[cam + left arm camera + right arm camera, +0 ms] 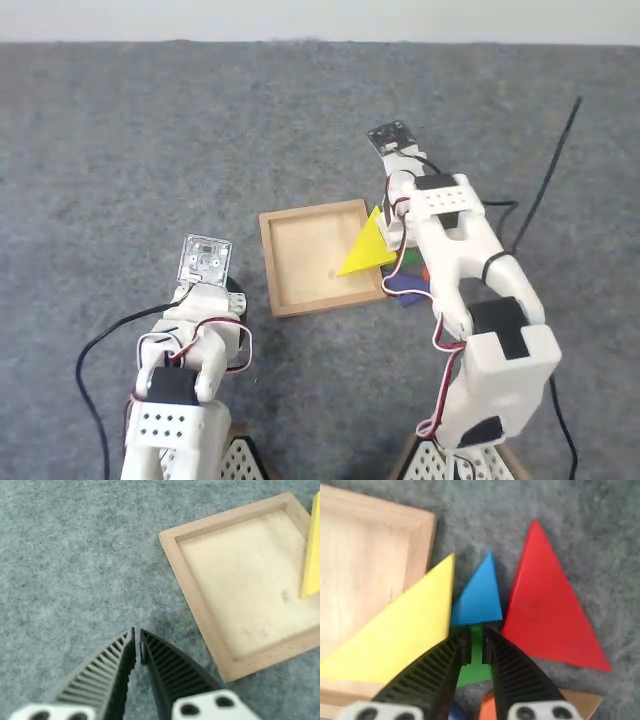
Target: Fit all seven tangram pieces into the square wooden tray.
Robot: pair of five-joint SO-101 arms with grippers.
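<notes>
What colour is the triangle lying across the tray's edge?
Yellow; the triangle shows best in the right wrist view, over the tray rim.

The left arm (pixel 190 370) is sitting folded in the lower left of the high view. The left gripper (pixel 137 635) is pointing downward, its fingers drawn together to a hairline gap and gripping nothing. The right arm (pixel 480 300) is stretching from the lower right toward the frame's centre, the right gripper (pixel 476 639) angling steeply down.
</notes>
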